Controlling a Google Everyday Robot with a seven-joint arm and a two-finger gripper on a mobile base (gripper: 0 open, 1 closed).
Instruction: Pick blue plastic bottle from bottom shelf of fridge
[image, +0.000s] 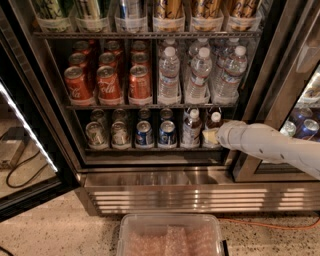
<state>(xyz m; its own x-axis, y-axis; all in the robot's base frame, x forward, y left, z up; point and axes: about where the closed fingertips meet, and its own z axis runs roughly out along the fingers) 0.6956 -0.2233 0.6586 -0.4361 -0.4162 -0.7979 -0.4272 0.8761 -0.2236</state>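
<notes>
The fridge (60, 125) stands open. On its bottom shelf (150, 148), two small white-capped bottles with dark contents stand at the right end. The blue plastic bottle (215, 121) is the rightmost. A like bottle (192, 128) with a pale label stands just left of it. My gripper (210, 136) reaches in from the right on a white arm (270, 145). It sits at the lower part of the rightmost bottle and hides its label. I cannot tell whether it touches the bottle.
Silver and blue cans (144, 134) fill the lanes to the left on the bottom shelf. Red cola cans (107, 82) and clear water bottles (200, 75) stand on the shelf above. The door frame (275, 90) is close on the right. A clear plastic bin (170, 235) sits on the floor in front.
</notes>
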